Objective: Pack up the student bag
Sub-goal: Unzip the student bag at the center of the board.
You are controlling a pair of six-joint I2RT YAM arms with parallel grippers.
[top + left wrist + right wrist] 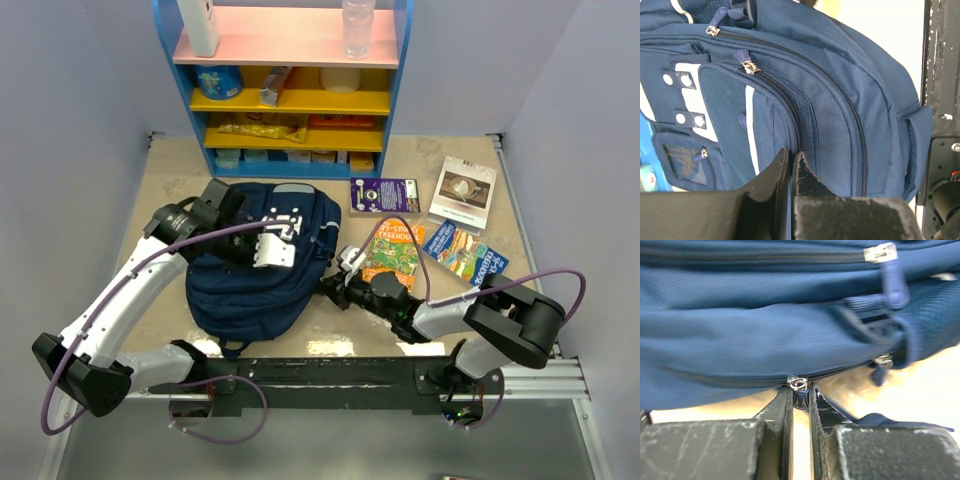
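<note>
On the beige table, seen from above, the backpack [262, 265] is lying flat in the middle with its top pointing far toward the shelf [285, 100]. Books [392, 255] are sitting just right of it. The left gripper [268, 248] is resting on the bag's front, and the right gripper [333, 287] is reaching in at its right edge. Risk: the bag is soft and not anchored, so a tug at the zip could be dragging it toward the books instead of opening it.

Left wrist view: the left gripper [791, 161] is clenched, tips pressing into the backpack [830, 100] beside a zip line. Cannot tell whether a fold is pinched. If it is holding nothing, the bag is getting no bracing. The fabric is ribbed navy weave with a mesh pocket [722, 115], a white stripe [751, 125] and a small metal slider [749, 66]. The body is looking puffy and rounded.

Right wrist view: the right gripper [801, 394] is grasping the zip pull [800, 401], a small dark tab hanging from a silver ring at the backpack [765, 340] seam. Only the fingertips are catching it, so it could be slipping out under load. Loose cloth is sagging over the zip track, so the slider could be jamming on it. A longer blue tab [894, 285] is dangling far right, blurred.
</note>
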